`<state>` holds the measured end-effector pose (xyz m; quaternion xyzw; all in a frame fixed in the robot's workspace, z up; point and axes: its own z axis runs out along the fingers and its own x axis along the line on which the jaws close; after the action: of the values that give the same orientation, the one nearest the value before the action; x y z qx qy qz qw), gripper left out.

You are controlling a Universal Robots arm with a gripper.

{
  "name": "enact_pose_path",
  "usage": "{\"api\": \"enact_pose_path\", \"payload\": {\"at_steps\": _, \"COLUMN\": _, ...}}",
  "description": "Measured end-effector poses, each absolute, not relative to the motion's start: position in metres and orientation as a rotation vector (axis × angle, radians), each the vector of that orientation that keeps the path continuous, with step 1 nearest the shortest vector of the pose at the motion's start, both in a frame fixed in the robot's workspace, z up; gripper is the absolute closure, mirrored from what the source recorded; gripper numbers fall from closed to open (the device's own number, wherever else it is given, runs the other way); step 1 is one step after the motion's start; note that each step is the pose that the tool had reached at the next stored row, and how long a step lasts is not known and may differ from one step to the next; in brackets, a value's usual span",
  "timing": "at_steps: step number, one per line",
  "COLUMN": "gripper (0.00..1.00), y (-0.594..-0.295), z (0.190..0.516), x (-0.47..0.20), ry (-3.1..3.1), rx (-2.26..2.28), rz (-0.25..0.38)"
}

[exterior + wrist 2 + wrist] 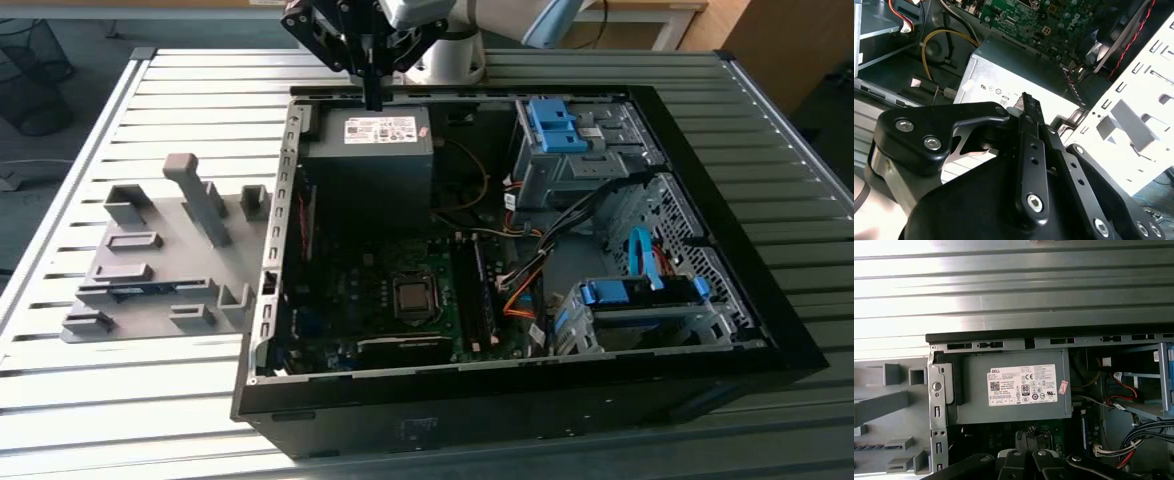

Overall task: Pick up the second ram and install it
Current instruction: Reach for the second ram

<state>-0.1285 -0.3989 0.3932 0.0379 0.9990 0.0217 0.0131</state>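
Observation:
The second ram (140, 289) is a thin blue-green stick lying in a slot of the grey tray (160, 255) at the exterior view's left, beside the open computer case. In the first wrist view its row of dark chips (869, 446) shows at the tray's edge. My gripper (374, 98) hangs above the far end of the case, over the grey power supply (380, 135), well away from the ram. Its black fingers (1028, 107) are pressed together with nothing between them. The long black memory sockets (470, 290) lie on the motherboard, near the case's middle.
The black case (747, 330) sits on a slatted metal table (80, 400). Blue-tabbed drive cages (574, 135) and loose cables (534, 290) crowd the case at the exterior view's right. A tall grey post (200, 200) rises from the tray. The processor socket (414, 297) sits left of the memory sockets.

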Motion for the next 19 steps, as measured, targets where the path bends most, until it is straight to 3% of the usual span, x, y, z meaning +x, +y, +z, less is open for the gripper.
{"api": "enact_pose_path", "payload": {"at_steps": 19, "gripper": 0.89, "y": -0.3989, "z": 0.3927, "x": -0.1368, "ry": 3.112, "rx": 0.118, "rz": 0.068}}
